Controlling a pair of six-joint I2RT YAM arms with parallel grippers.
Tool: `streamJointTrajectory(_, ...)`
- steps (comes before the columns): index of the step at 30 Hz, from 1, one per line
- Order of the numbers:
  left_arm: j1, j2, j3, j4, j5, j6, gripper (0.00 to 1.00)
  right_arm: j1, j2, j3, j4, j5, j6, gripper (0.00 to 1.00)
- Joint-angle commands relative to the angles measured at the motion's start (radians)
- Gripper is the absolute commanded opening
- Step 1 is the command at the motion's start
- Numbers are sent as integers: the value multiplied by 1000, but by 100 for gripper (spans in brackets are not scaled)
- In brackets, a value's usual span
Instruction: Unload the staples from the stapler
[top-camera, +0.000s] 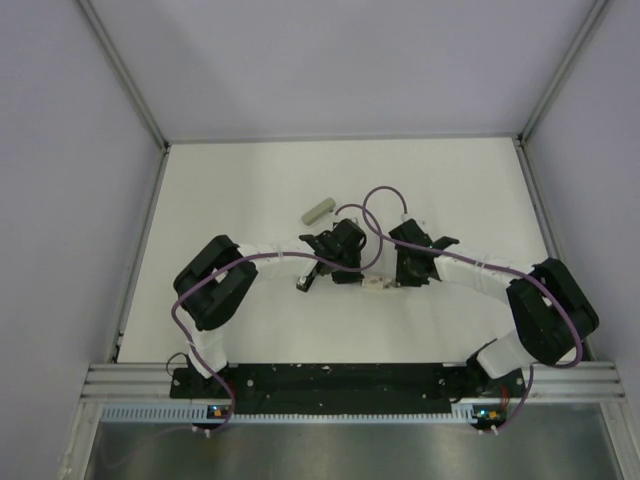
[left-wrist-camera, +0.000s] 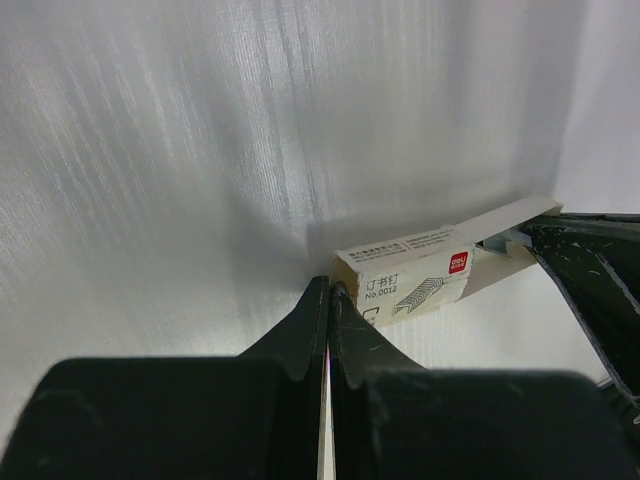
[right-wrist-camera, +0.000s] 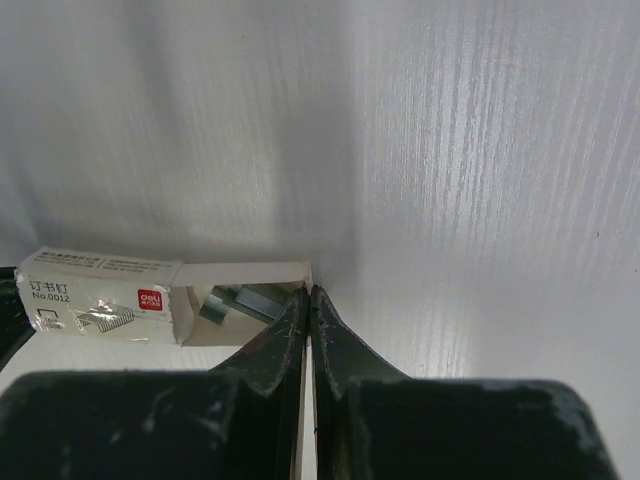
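Mid-worktop | left pincer (left-wrist-camera: 328, 295) pressed together, empty, at one end of staple box (left-wrist-camera: 405, 282), right pincer shut on flap at its open end | stapler (top-camera: 307, 281) lies left of box | risk: shut tips shove box, spilling it.

Bright even light, soft shadows, blurred foreground

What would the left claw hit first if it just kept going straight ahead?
Probably the near end of the staple box, lying right at the left gripper's shut tips, though it might only graze past.
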Motion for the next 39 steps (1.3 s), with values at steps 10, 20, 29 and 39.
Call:
streamJointTrajectory(10,-5,24,41,25,15,-5,0,21,10,45,77,-36,23,0)
streamJointTrajectory(20,-7,26,32,25,15,-11,0,41,16,48,103,-103,79,0)
streamJointTrajectory(29,-7,15,6,37,21,-14,0,41,-8,11,98,-83,127,0)
streamJointTrajectory(39,-14,7,-34,66,44,-40,0,39,-70,-35,98,-75,208,0)
